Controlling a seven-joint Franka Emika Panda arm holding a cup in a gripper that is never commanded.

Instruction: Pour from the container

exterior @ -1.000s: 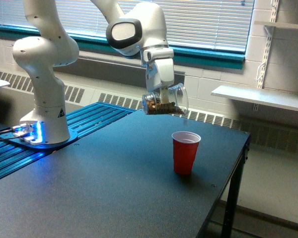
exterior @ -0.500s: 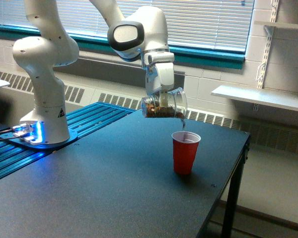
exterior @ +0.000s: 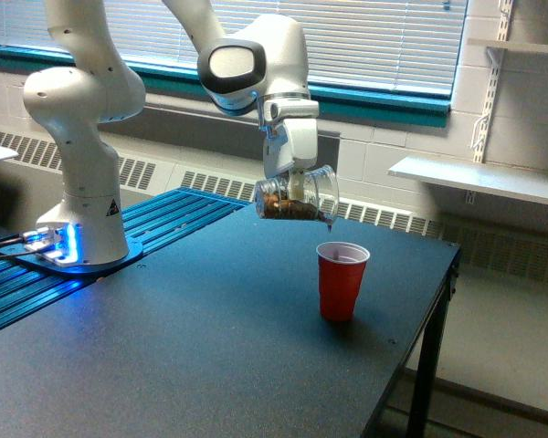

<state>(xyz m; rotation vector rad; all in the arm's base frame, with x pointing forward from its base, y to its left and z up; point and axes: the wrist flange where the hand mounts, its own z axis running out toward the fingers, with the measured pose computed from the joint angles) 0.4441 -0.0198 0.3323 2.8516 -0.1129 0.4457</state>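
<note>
Clear plastic shows brown granules lying along the lower side of the container [exterior: 295,196], which is tipped nearly sideways in the air, its mouth toward the exterior view's right, above and left of the red cup [exterior: 341,280] on the dark table [exterior: 183,356]. The gripper [exterior: 292,182] is clamped on it; its fingertips are hard to make out behind the cup wall.

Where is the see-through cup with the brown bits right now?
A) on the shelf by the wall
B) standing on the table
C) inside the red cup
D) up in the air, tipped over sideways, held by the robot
D: the clear cup is held in the tool, tipped on its side, above the black table and higher than the red cup.
</note>
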